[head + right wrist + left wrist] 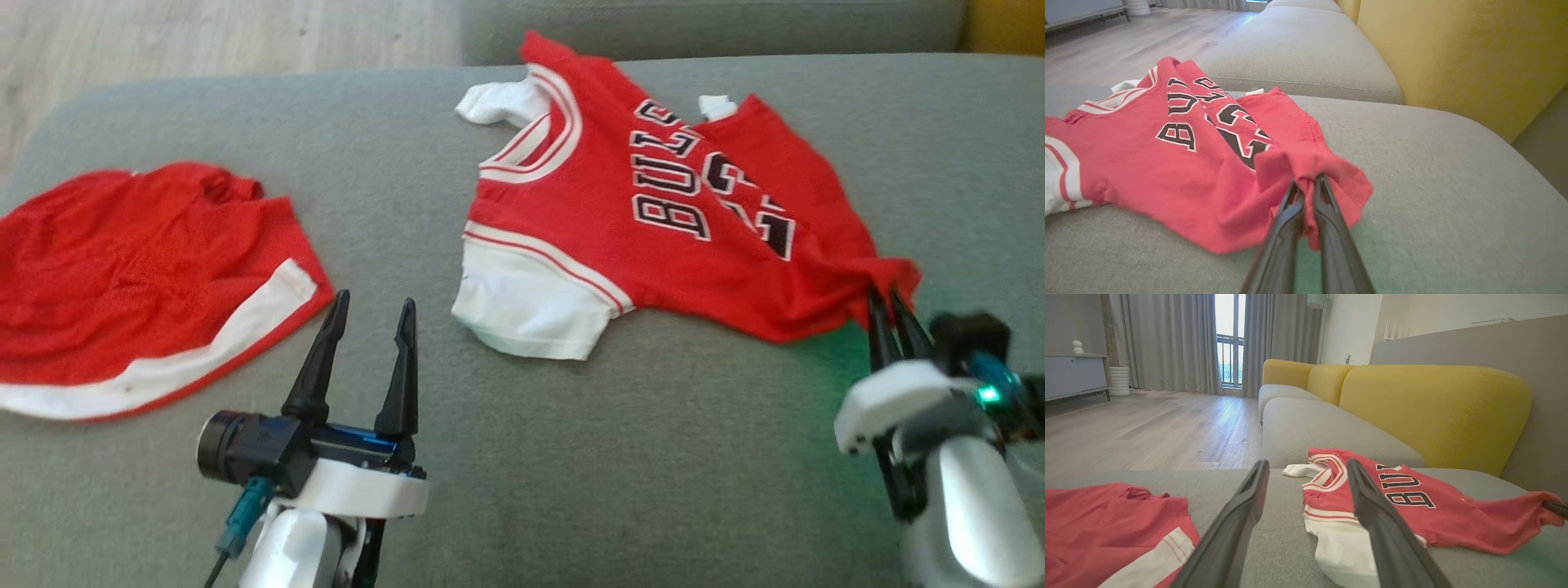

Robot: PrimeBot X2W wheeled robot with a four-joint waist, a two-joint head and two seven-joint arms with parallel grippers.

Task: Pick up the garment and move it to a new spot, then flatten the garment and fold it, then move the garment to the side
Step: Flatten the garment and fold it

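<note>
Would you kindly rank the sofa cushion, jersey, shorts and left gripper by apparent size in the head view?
Largest to smallest:
sofa cushion
jersey
shorts, cut off by the frame edge, so nearly level with the jersey
left gripper, smallest though nearest

A home living room is indicated: a grey sofa (1298, 428) with yellow backrests (1433, 412) is seen; beside the sofa, wooden flooring (1147, 428); beyond it, grey curtains (1167, 343), a tall window (1229, 343), a sideboard (1073, 375).

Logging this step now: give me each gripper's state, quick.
Left gripper: open, holding nothing.
Right gripper: shut on a bunched corner of the red jersey.
</note>
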